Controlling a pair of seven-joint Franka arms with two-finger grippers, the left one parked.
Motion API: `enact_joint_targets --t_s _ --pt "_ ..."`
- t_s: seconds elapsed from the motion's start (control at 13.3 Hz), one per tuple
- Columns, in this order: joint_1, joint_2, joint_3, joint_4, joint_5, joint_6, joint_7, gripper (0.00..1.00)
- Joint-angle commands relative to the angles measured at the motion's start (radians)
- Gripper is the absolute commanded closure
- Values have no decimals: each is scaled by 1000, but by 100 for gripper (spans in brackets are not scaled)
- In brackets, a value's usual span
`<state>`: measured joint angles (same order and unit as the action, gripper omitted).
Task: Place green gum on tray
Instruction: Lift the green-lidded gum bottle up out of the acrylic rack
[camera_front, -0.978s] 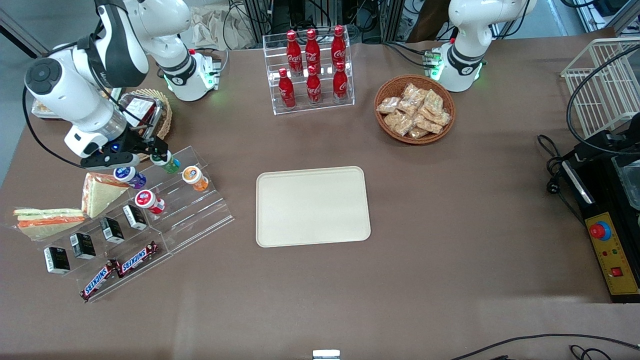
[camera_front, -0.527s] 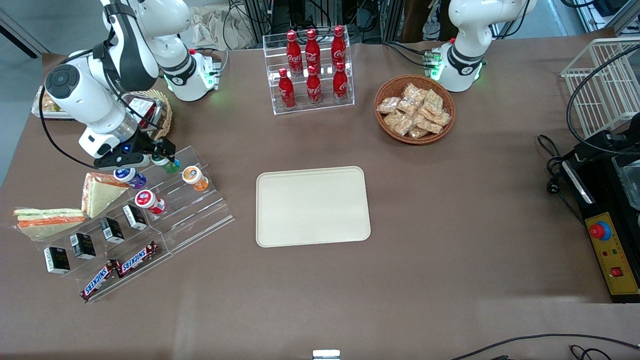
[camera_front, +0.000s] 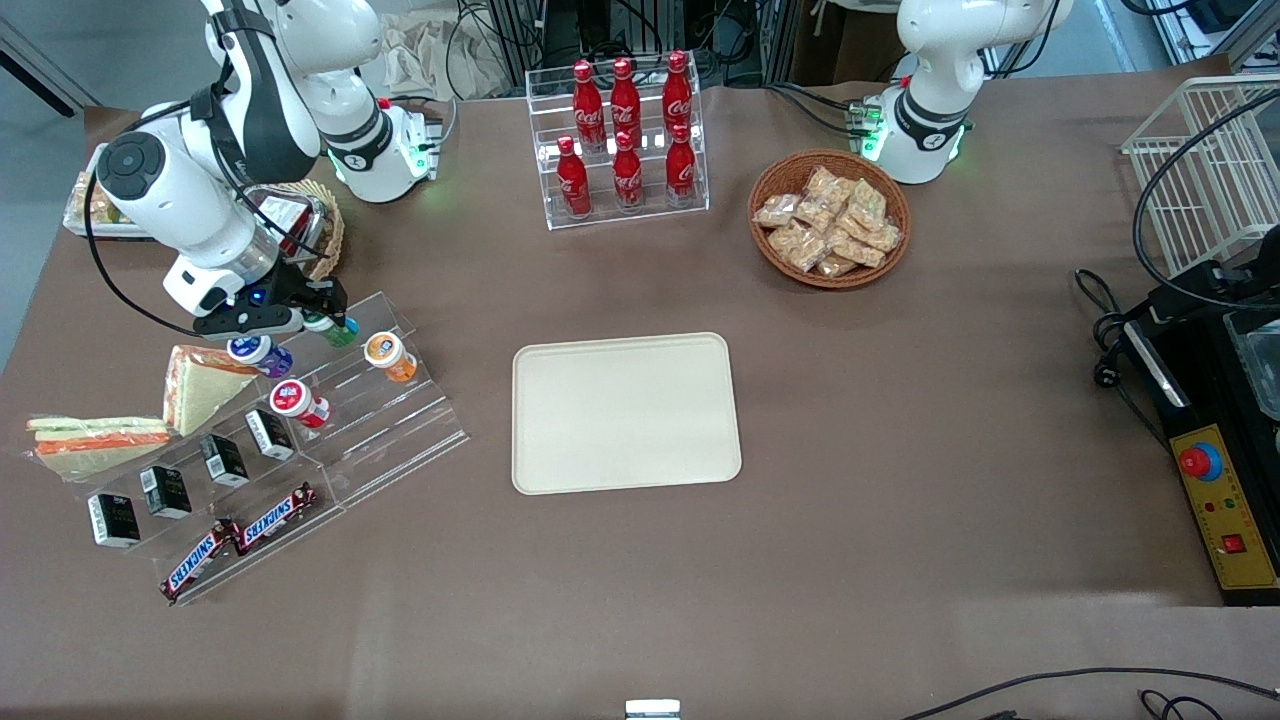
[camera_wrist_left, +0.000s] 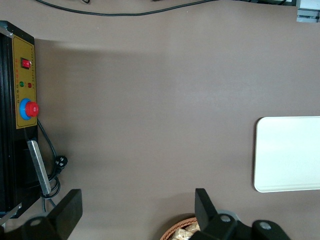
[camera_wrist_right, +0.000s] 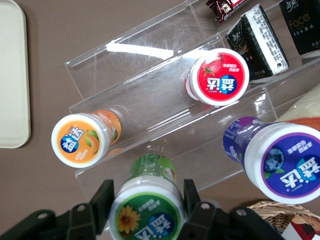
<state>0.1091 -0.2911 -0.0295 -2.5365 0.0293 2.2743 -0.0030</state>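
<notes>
Brown surface (camera_front: 850, 420) is carrying a clear rack (camera_front: 380, 420) that is keeping bottles apart. End effector (camera_wrist_right: 146, 205) is closing on the green gum (camera_wrist_right: 146, 210) on the top step, readying it for the tray (camera_front: 625, 412), well apart.

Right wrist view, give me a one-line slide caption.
Gripper straddles the green gum lid on the clear rack, orange gum beside it.

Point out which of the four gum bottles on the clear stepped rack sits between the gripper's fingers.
The green gum, on the rack's top step. The gripper straddles its white lid; the orange, red and purple bottles stand free.
</notes>
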Motion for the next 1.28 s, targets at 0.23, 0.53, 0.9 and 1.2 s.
enact_joint_targets --t_s 0.23,0.53,0.9,1.2 --pt "7 -25 -4 50 30 -37 1 54" --pt "12 41 -4 368 72 -365 1 54" --pt "42 142 -1 761 78 -700 55 53" --pt "235 237 0 870 90 -694 405 53"
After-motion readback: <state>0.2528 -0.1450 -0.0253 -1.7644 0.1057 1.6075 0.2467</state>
